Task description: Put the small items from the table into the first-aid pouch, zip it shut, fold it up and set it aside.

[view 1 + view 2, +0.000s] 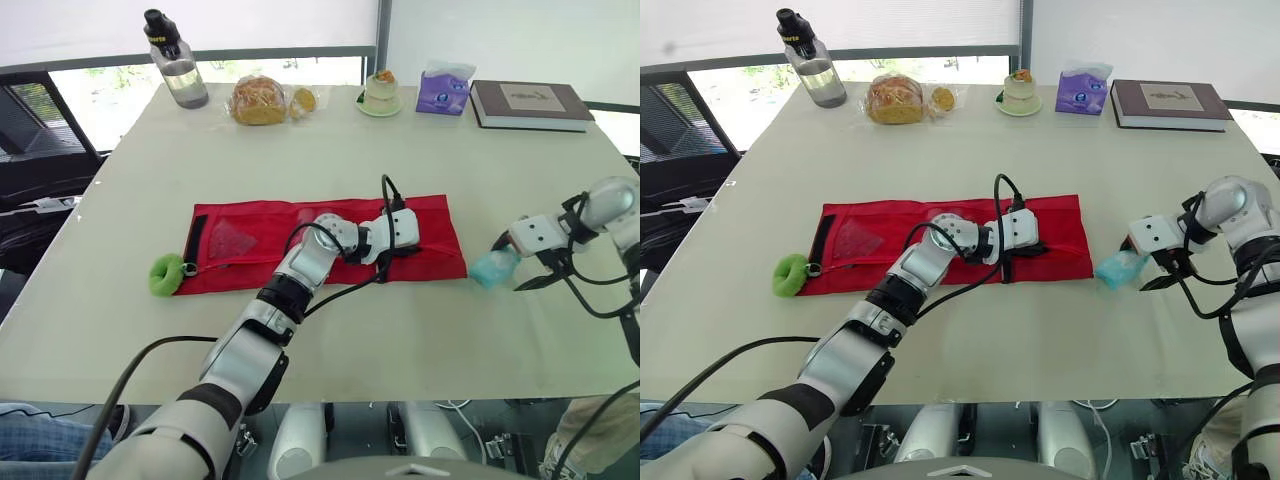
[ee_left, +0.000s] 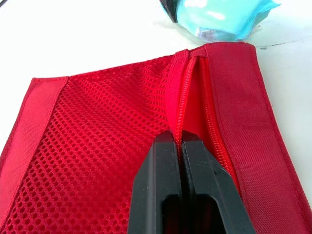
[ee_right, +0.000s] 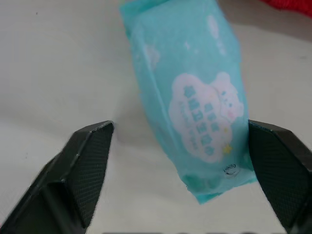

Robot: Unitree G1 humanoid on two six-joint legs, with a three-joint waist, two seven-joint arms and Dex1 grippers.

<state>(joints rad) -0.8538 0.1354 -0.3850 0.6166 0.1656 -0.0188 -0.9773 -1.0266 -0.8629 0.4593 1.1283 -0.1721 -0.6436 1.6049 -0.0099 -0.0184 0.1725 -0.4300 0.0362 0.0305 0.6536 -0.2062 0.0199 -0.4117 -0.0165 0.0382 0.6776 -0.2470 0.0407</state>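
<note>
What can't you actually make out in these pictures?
- Inside of the red pouch: left wrist view; the mesh and the left gripper, shut on the zip edge, cover the opening.
- Small print on the teal packet: right wrist view; too small to read.
- Title on the book: eye views; too small.

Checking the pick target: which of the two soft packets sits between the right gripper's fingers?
The teal plastic packet, beside the red mesh pouch's end, between the fingers of the open right gripper. The purple packet stands at the table's far edge.
</note>
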